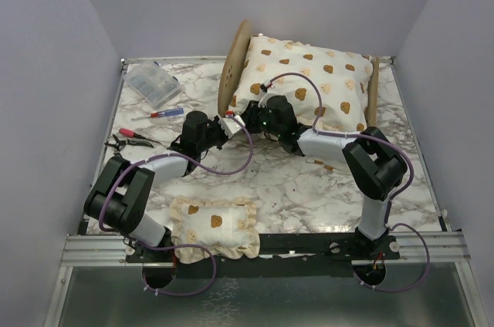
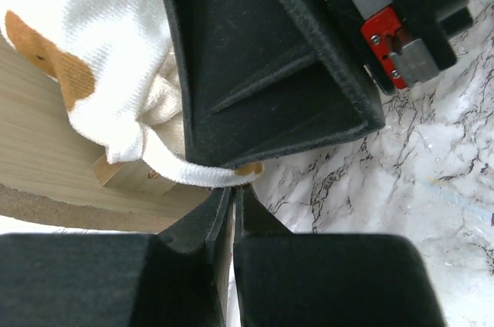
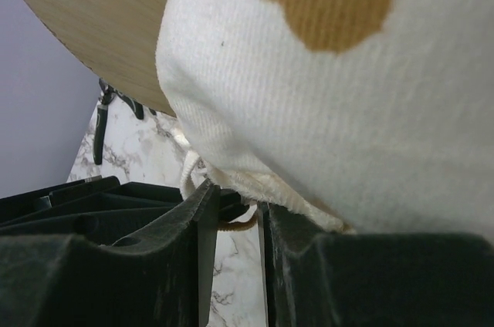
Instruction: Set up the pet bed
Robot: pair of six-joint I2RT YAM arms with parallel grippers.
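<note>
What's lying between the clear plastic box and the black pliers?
A red-and-blue screwdriver lies between the box and the pliers. The top view shows it.

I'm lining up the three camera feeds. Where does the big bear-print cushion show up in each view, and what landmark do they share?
Top external: cushion upper centre-right, lying on the pet bed.
Left wrist: upper left corner, white fabric with a brown print.
Right wrist: fills the upper right.
Shared landmark: the pet bed's light plywood, left of the cushion in the top external and right wrist views, below it in the left wrist view.
</note>
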